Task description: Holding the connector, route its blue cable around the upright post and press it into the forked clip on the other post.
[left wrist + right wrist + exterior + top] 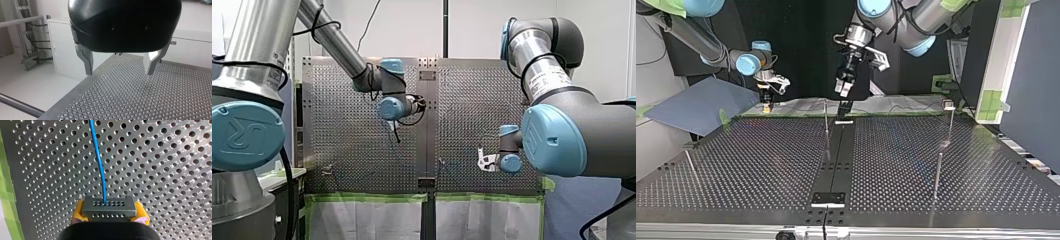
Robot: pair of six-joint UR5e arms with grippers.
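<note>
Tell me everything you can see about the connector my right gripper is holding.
The connector is a small grey rectangular block, metallic-looking, with two rows of small holes across its face. A blue cable leaves a hole in the row farther from the gripper and runs away over the perforated table. My right gripper is shut on it, with a yellow pad against each short end, and it sits level between them.

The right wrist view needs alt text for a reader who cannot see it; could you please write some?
My right gripper, its yellow-padded jaws shut, holds a grey connector by its sides. A blue cable runs from the connector's face ahead over the perforated table, with green tape along one edge.
</note>
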